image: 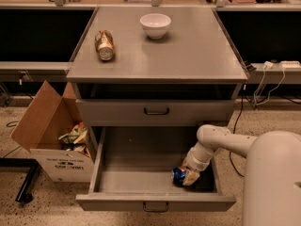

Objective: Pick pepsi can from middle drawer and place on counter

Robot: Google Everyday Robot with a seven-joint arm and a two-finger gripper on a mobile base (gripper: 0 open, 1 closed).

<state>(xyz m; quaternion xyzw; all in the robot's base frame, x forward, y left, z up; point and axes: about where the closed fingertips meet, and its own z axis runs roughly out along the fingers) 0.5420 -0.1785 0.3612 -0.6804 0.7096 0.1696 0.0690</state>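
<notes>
The middle drawer is pulled out below the counter. The pepsi can, blue with a silver end, lies in the drawer's front right corner. My gripper is down inside the drawer, right against the can's right side. My white arm reaches in from the right and partly hides the can.
A gold-brown can lies on the counter's left side and a white bowl stands at its back. The drawer above is closed. An open cardboard box of rubbish stands on the floor at left. Cables hang at right.
</notes>
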